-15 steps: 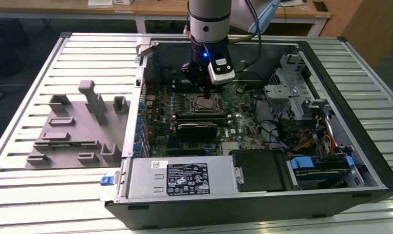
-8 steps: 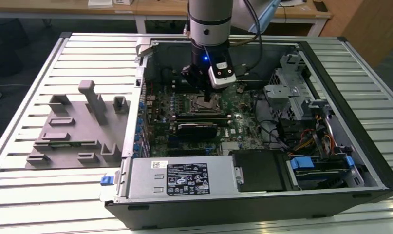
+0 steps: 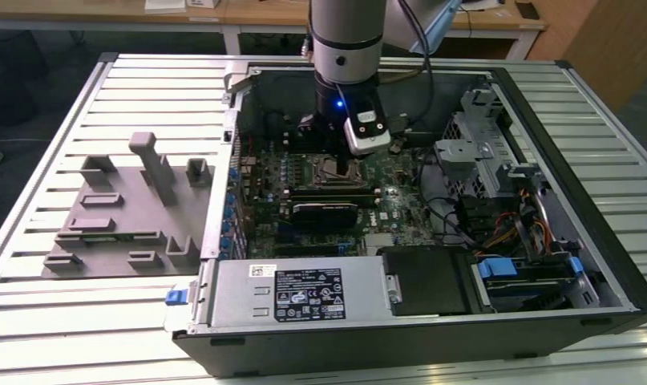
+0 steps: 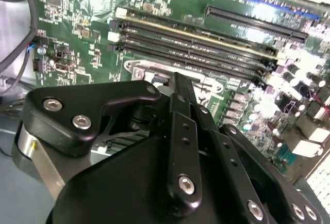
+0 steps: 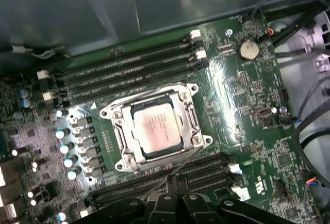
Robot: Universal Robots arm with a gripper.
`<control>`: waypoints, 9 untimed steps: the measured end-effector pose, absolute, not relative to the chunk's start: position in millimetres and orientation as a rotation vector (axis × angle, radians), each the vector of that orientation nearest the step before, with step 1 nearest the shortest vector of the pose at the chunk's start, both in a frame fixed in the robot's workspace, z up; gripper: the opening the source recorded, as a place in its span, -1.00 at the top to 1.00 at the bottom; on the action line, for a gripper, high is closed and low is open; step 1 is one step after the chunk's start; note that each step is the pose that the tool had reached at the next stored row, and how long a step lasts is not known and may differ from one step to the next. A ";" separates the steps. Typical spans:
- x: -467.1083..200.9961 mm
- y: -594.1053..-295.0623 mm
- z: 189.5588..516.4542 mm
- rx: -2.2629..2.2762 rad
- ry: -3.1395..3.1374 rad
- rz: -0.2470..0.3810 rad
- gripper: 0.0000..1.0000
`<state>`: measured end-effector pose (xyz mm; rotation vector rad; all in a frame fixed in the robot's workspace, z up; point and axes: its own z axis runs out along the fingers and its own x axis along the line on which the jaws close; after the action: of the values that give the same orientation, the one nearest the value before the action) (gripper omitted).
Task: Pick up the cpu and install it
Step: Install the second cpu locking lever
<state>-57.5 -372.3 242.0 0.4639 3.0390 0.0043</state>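
A: Largest thing first?

B: Slatted metal table [image 3: 45,321], seen in the exterior view. On it, an open computer case [image 3: 430,341], laid on its side with the insides facing up.

A: Anything beside the case?

B: Grey fixture [image 3: 120,216] with several upright blocks, on the exterior view's left, just beside the case wall.

A: And inside the case?

B: Green motherboard [image 3: 403,200] across the middle. Silver power supply [image 3: 291,293] along the near edge. Tangle of cables [image 3: 505,224] toward the exterior view's right.

A: Where is the arm?

B: Grey arm [image 3: 345,32] reaching straight down into the case, over the motherboard. Small white camera unit [image 3: 368,132] fixed near its wrist.

A: State of the pincer?

B: Black gripper [image 5: 174,180] low over the board, just beside one edge of the socket, on the side of a row of memory slots. Fingers [image 4: 180,131] pressed together in the second wrist view, with nothing seen between them. Contact with the board: cannot tell.

A: And the cpu?

B: In the first wrist view, cpu [image 5: 156,129] lying flat inside the silver socket frame [image 5: 116,115], metal top up, apart from the gripper. Long black memory slots [image 5: 124,74] running along two opposite sides of the frame.

A: Smallest thing worth noting?

B: Round coin battery [image 5: 248,49] on the board, well apart from the socket.
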 end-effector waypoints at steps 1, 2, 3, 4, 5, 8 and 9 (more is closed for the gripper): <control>-57.9 -373.1 241.5 0.458 3.040 0.005 0.79; -57.9 -373.4 241.0 0.445 3.042 0.005 0.79; -57.9 -373.6 240.6 0.428 3.044 0.006 0.79; -58.0 -373.7 240.2 0.410 3.047 0.006 0.79; -58.0 -373.9 239.7 0.389 3.049 0.007 0.79; -59.3 -374.1 238.0 0.345 3.055 0.008 0.79; -60.7 -374.1 237.3 0.338 3.056 0.009 0.79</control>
<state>-60.7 -374.1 237.3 0.3377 3.0556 0.0086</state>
